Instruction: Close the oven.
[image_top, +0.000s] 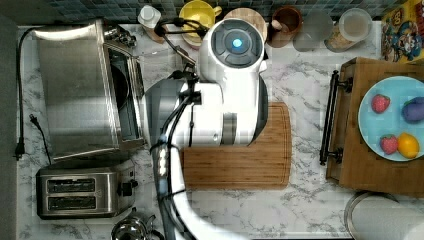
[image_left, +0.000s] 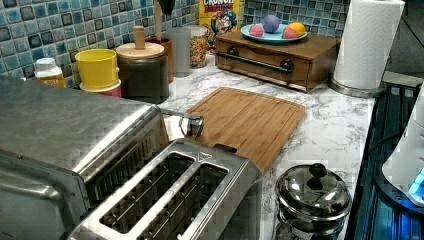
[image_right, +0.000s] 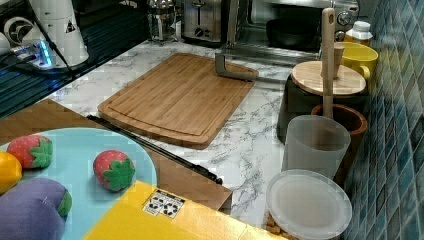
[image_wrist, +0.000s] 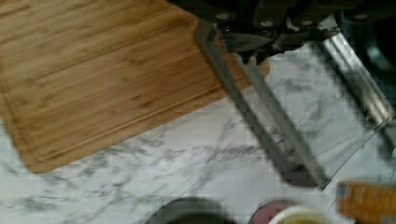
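The steel oven (image_top: 75, 90) stands at the top view's left, with its glass door (image_top: 160, 107) folded down flat toward the cutting board. The dark interior (image_right: 292, 30) lies open in the right view. The bar handle (image_right: 232, 72) hangs over the board's corner; its end (image_left: 192, 124) shows in the left view. My arm (image_top: 230, 85) reaches over the lowered door in the top view. In the wrist view my gripper (image_wrist: 250, 53) sits over the handle bar (image_wrist: 261, 112), still well above it.
A two-slot toaster (image_top: 80, 192) sits beside the oven, with a lidded steel pot (image_left: 312, 192) near it. A bamboo cutting board (image_top: 250, 165) lies in front of the door. Jars and a yellow cup (image_top: 197, 15) line the tiled wall. A wooden tray (image_top: 370, 170) holds a plate.
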